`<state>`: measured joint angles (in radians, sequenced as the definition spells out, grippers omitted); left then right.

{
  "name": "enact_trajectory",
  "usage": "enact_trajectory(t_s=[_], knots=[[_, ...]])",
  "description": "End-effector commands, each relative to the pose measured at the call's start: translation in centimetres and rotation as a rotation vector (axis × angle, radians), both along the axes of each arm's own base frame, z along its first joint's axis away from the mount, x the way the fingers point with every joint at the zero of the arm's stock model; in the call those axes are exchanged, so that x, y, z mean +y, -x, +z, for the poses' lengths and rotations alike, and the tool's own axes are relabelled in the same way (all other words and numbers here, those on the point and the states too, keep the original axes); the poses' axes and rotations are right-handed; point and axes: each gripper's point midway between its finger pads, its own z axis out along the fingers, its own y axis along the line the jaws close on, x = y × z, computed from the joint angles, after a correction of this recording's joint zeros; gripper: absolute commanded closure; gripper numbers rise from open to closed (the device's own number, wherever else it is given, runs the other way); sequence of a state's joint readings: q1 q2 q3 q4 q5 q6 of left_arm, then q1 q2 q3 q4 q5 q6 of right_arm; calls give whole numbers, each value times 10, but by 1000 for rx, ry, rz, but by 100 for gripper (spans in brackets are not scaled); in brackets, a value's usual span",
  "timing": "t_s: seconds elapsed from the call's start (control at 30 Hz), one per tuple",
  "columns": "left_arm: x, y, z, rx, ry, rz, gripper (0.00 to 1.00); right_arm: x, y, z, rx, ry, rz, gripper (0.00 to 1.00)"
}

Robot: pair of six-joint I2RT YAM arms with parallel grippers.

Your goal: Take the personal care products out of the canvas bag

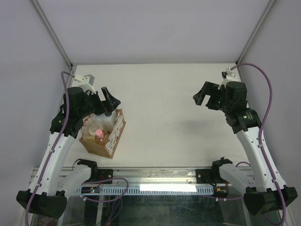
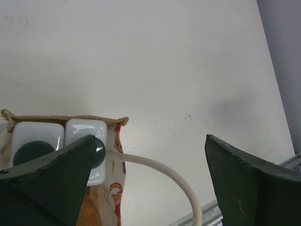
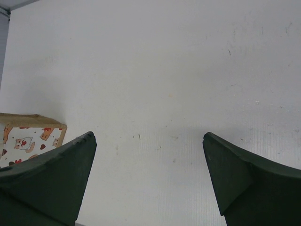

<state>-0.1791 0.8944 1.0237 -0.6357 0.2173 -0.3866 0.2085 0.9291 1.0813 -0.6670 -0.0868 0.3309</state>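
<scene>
The canvas bag (image 1: 96, 146) stands at the left of the table (image 1: 169, 103) with four bottles inside. They are a pink-capped orange bottle (image 1: 99, 133), a cream bottle (image 1: 92, 126) and two white rectangular bottles (image 2: 37, 132) at the far end. The left gripper (image 1: 102, 104) hovers above them, jaws wide and empty. The right gripper (image 1: 205, 99) is well apart — equally wide and empty.

**Surroundings: table, walls, frame**

White table (image 1: 169, 103), matte, flat. A dark speck (image 3: 229, 52) and a few fainter marks show on it in the right wrist view. Soft grey shadow (image 1: 193, 125) right of centre. Pale grey walls (image 1: 150, 28) on three sides. Two slanted metal posts, left post (image 1: 51, 33) and right post (image 1: 255, 30), come down to the far corners. Metal rail (image 1: 155, 173) along the near edge, with a bright light strip (image 1: 167, 187) just below it.
</scene>
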Motion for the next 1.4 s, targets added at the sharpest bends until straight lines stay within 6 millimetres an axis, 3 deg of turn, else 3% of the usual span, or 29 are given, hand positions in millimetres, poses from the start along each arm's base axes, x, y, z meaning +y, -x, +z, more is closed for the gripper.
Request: enact_trajectory(t_s=[0.0, 0.13, 0.57, 0.73, 0.87, 1.03, 1.37], knots=[[-31, 25, -3, -6, 57, -184, 4, 13, -10, 7, -28, -82, 8, 1], [-35, 42, -25, 69, 37, -218, 8, 18, -10, 1, 3, -114, 13, 0], [-49, 90, -62, 211, -62, -332, 26, 27, -7, -15, 71, -196, 0, 1], [-56, 84, -71, 268, -96, -323, 52, 30, -7, -17, 96, -218, -5, 2], [-70, 75, -63, 253, -100, -343, 70, 30, -4, -14, 97, -227, -10, 2], [-96, 63, -45, 213, -62, -396, 85, 27, 0, -16, 99, -210, -12, 2], [-174, 58, -28, 172, -20, -522, 98, 25, 2, -16, 109, -188, -9, 3]])
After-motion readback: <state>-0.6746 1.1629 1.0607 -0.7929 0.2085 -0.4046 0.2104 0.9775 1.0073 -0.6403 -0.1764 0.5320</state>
